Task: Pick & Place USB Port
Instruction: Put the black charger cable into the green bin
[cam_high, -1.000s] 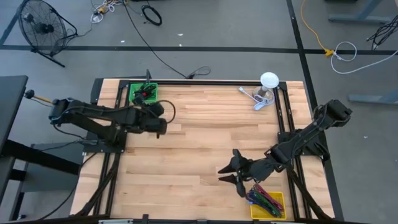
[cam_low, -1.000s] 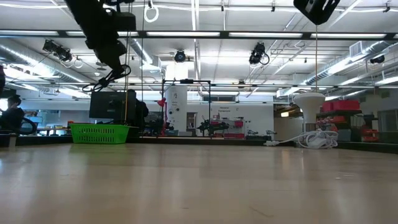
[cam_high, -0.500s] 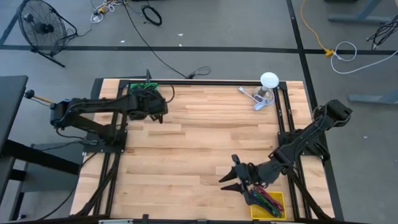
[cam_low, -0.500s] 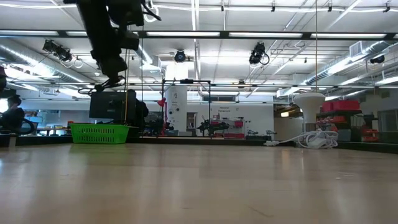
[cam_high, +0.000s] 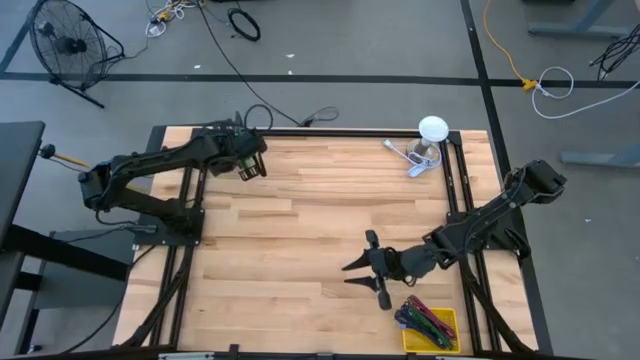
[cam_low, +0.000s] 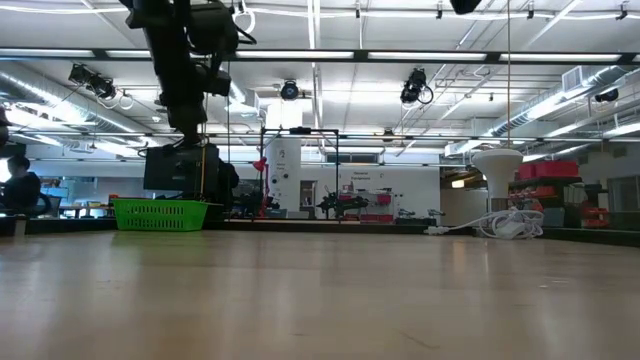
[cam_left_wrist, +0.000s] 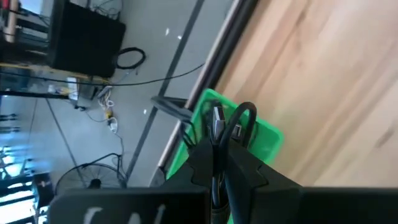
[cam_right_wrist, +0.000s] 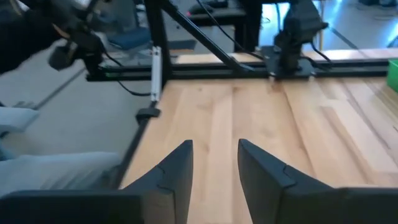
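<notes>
My left gripper (cam_high: 250, 162) hangs over the table's far left corner, shut on a black USB cable (cam_left_wrist: 231, 121). The cable's metal plug (cam_left_wrist: 216, 117) and a loop show past the fingertips in the left wrist view. Below them sits the green basket (cam_left_wrist: 264, 142), which also shows in the low view (cam_low: 160, 213); my arm covers it in the high view. My right gripper (cam_high: 362, 274) is open, holds nothing, and hovers over the near right part of the table (cam_right_wrist: 214, 163). My left gripper (cam_left_wrist: 219, 152) pinches the black cable between its two fingers, at a stretch just behind the plug (cam_left_wrist: 217, 138). The plug and a short loop (cam_left_wrist: 247, 112) stick out beyond the fingertips. The cable is lifted clear, above the green basket.
A yellow tray of coloured cables (cam_high: 430, 325) lies at the near right corner, beside the right gripper. A white lamp-like stand (cam_high: 430, 133) with a grey cable stands at the far right edge. Bare wood (cam_high: 310, 220) stretches between the two arms.
My left gripper has carried the cable from the left middle of the table toward the far edge and now stands over the green basket, still shut. My right gripper has drawn a little away from the yellow tray, toward the table's left, and stays open.
</notes>
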